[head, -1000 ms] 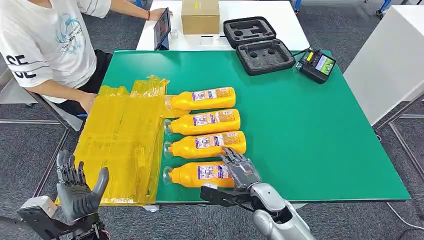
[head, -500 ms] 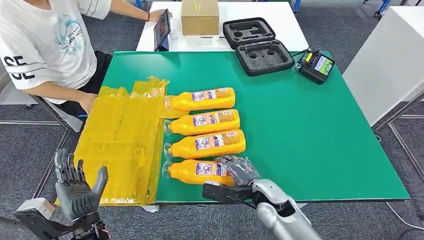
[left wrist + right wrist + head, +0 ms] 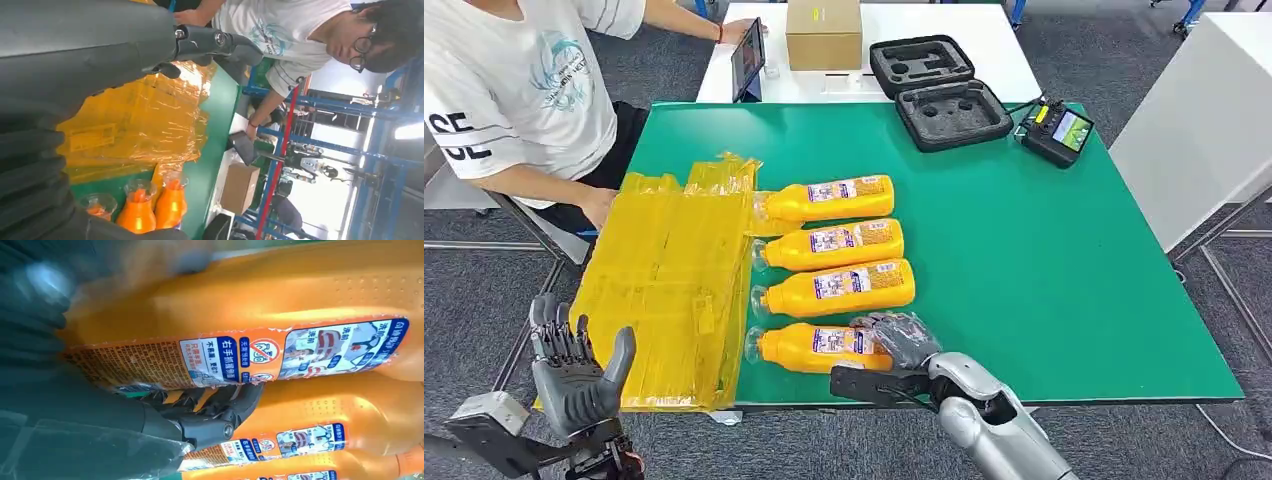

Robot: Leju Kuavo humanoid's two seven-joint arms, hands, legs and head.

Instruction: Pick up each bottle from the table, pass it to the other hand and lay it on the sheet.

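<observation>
Several orange bottles lie side by side on the green table (image 3: 1044, 270), caps toward the yellow sheet (image 3: 669, 280). My right hand (image 3: 902, 340) curls over the base end of the nearest bottle (image 3: 819, 346), which still lies on the table. The right wrist view shows that bottle (image 3: 280, 315) held between my thumb and my dark fingers, which sit in the gap to the neighbouring bottle (image 3: 350, 410). My left hand (image 3: 574, 375) is open, fingers spread upward, off the table's near left corner beside the sheet. The left wrist view looks across the sheet (image 3: 135, 115) toward bottle caps (image 3: 137, 210).
A person sits at the table's far left, one hand (image 3: 602, 205) by the sheet's edge. At the back are a tablet (image 3: 749, 58), a cardboard box (image 3: 824, 32), an open black case (image 3: 944, 90) and a controller (image 3: 1057, 130). A white table (image 3: 1204, 120) stands to the right.
My right hand's fingers have curled down from above the bottles onto the nearest bottle, which has slid slightly toward the sheet. My left hand has risen a little.
</observation>
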